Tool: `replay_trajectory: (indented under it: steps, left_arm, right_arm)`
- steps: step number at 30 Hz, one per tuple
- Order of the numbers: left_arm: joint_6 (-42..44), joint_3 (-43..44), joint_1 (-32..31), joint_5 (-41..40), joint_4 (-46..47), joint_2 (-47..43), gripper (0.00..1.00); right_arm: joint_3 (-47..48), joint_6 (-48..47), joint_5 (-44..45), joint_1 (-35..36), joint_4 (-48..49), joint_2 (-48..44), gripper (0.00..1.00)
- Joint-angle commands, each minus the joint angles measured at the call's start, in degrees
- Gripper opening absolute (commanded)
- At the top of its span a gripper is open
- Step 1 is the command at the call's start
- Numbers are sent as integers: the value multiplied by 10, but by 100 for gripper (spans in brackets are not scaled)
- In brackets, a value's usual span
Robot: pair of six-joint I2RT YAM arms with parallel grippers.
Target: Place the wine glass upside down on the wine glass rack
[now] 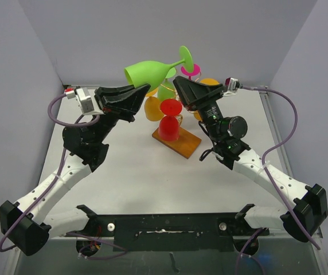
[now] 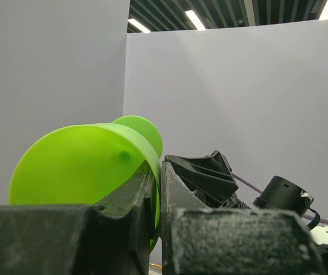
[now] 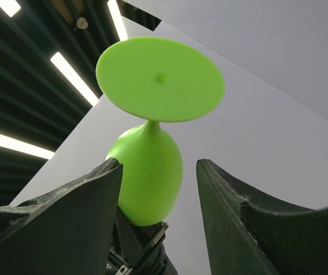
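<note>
Above the gold wire rack (image 1: 185, 146) w/ brown wood base, the lime-green plastic wine glass (image 1: 149, 70) is held sideways, rim pinched by the left gripper (image 1: 144, 89); the right gripper (image 1: 179, 82) is partly open nr the stem.

The green wine glass (image 1: 149, 71), opaque lime, is off the table and lies almost on its side, above and left of the wine glass rack (image 1: 186, 146). Its bowl points left, with the rim pinched in the left gripper (image 1: 143, 90). Its round foot tilts up over the rack's top. The rack stands upright on its brown wooden base.
</note>
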Motion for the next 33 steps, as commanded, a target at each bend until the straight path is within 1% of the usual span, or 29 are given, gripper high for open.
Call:
replay_trajectory:
  steps: [1,11,21,24,27,30,33]
  left_arm:
    - [28,17,-10,-4,38,0,0]
    - [24,6,-21,18,43,2,0]
    - [22,-11,-27,42,48,-6,0]
    - [19,-15,-27,48,48,-8,0]
    - [15,-22,-30,51,50,-12,0]
    - [9,-28,-30,58,52,-15,0]
    - [2,-35,-31,63,56,-19,0]
  right_arm:
    - [17,10,27,0,41,-16,54]
    - [32,25,7,-1,77,7,45]
    - [47,35,5,-1,71,22,43]
    - [46,37,8,-1,71,23,39]
    - [46,34,8,-1,74,24,33]
    - [41,23,6,-2,84,23,32]
    - [35,19,6,-4,103,24,27]
